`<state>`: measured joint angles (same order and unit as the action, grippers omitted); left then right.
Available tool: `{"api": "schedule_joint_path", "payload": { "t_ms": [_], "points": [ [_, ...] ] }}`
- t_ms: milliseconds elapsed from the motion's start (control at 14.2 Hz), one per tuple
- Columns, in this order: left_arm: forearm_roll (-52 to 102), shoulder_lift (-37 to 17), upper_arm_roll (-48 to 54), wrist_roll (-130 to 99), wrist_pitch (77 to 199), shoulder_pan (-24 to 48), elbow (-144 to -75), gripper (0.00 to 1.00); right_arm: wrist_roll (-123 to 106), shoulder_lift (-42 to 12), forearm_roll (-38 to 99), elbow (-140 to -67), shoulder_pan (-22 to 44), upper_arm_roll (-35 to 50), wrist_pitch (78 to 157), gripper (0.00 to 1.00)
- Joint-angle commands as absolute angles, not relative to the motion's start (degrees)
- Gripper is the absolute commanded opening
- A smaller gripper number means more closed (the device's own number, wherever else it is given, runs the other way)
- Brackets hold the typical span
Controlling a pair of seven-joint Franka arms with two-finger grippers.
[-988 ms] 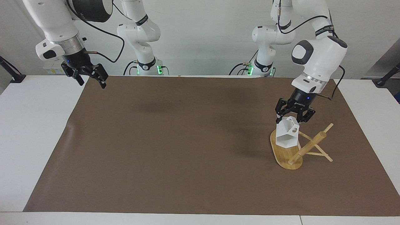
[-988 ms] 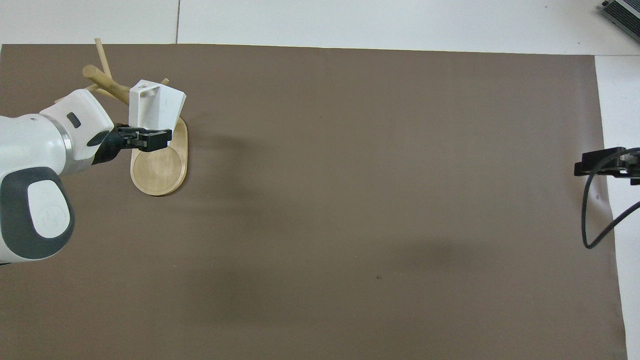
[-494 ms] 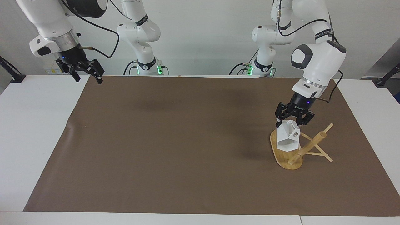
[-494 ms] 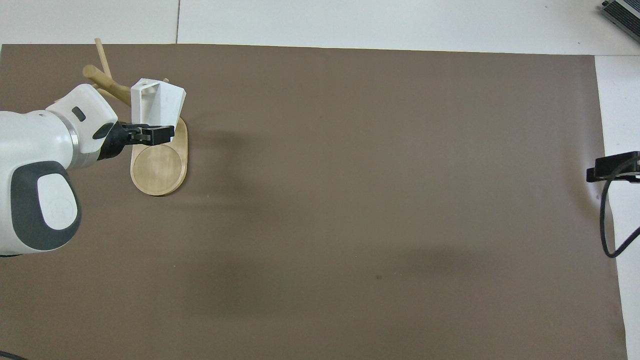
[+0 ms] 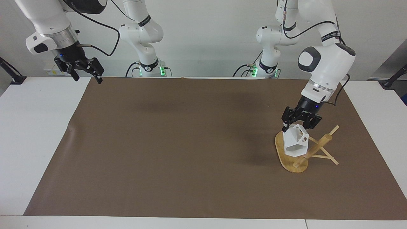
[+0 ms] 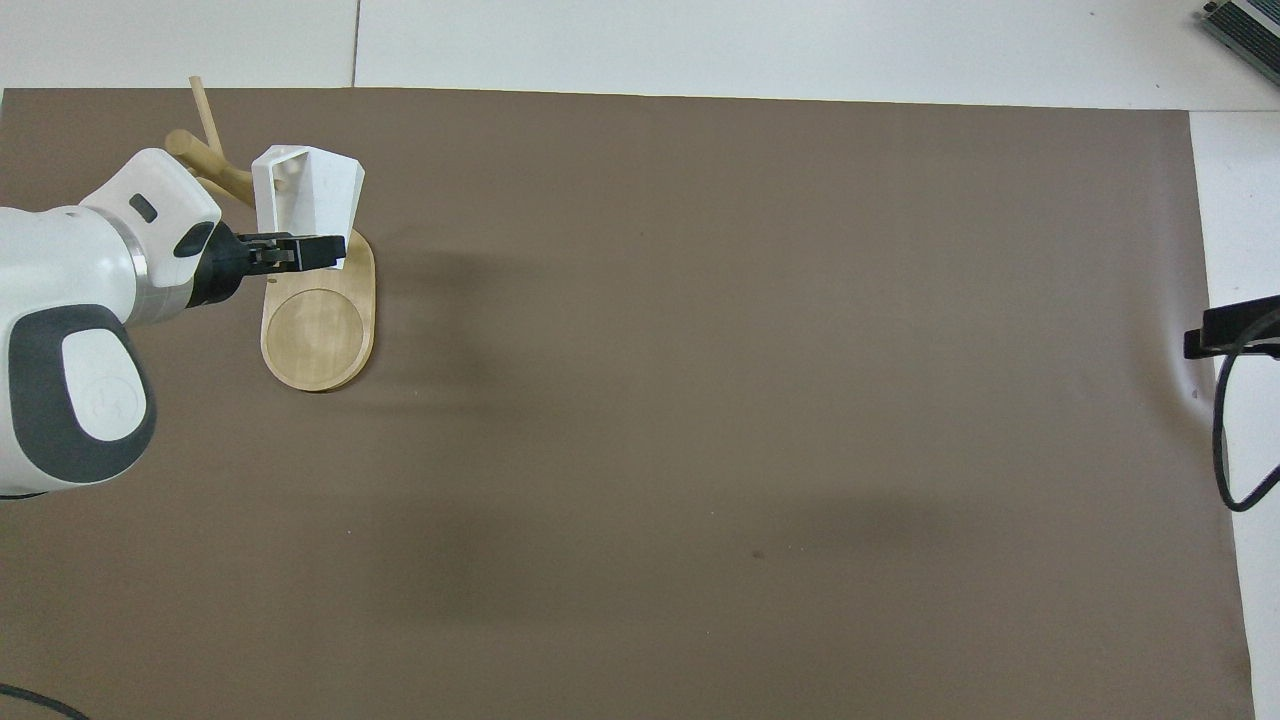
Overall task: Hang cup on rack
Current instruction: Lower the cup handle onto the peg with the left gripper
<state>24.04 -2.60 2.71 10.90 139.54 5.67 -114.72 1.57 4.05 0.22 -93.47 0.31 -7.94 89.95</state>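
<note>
The left pincer [image 5: 294, 126] is clamped on the cup [image 5: 296, 141], holding it tilted over the rack [image 5: 294, 159], whose oval base rests on the brown mat [image 5: 178, 143] toward the left arm's end of the tabletop [image 5: 35, 127]. The cup is close against the rack's leaning post; contact cannot be determined. The right pincer [image 5: 86, 71] waits raised over the mat's side edge at the right arm's end, fingers apart.

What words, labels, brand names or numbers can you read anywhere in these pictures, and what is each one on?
None can be read.
Left gripper: a small white marking on its black body, too small to read.
Black bands on the arms' joints: white lettering, too small to read.
Cup, rack and brown mat: no lettering shows.
</note>
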Motion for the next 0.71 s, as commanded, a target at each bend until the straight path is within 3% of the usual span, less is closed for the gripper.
{"api": "schedule_joint_path", "payload": {
  "t_ms": [0,635],
  "points": [
    [28.0,-4.2,2.9,10.5,138.1,4.5,-113.0,0.00,0.7,3.8,0.1,-93.0,-0.1,-7.9,88.9,1.00],
    [33.6,-4.2,2.9,10.8,136.8,2.8,-113.5,0.00,0.7,3.8,0.1,-93.0,0.0,-7.7,88.9,1.00]
  ]
}}
